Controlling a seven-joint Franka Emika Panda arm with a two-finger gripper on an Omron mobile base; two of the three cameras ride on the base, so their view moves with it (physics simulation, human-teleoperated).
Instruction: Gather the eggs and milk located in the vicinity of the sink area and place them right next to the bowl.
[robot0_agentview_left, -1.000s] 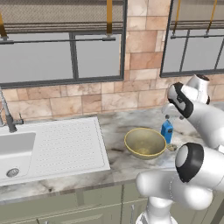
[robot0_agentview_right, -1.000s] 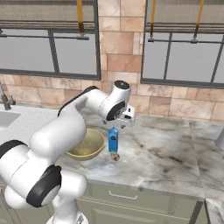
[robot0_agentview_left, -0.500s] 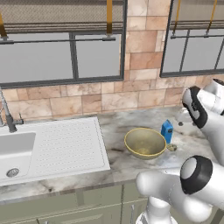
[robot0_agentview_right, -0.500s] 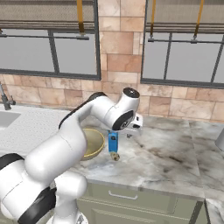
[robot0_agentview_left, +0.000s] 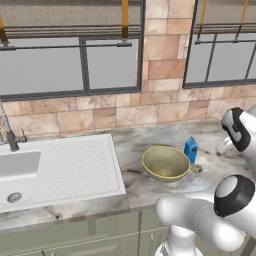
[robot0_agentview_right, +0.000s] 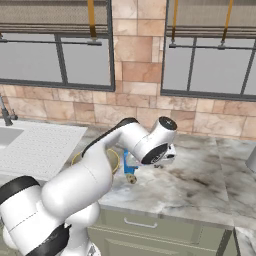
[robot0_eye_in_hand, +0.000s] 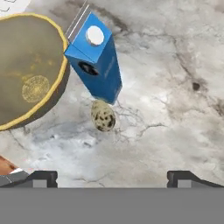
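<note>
Milk (robot0_eye_in_hand: 97, 59) stood upright on the marble table (robot0_eye_in_hand: 175, 87), just beside the bowl (robot0_eye_in_hand: 26, 74). One speckled egg (robot0_eye_in_hand: 103, 115) lay on the table touching or nearly touching the carton's base, near the bowl rim. Claw (robot0_eye_in_hand: 111, 177) hung above the table, tips spread wide, nothing between them. In the left base view the milk (robot0_agentview_left: 190, 149) sat right of the bowl (robot0_agentview_left: 165, 163), well apart from the sink (robot0_agentview_left: 60, 165)

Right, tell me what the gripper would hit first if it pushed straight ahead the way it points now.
Probably bare grey marble counter. The open gripper looks down on it, and the small speckled egg and blue milk carton lie slightly off that line, though depth is unclear.
</note>
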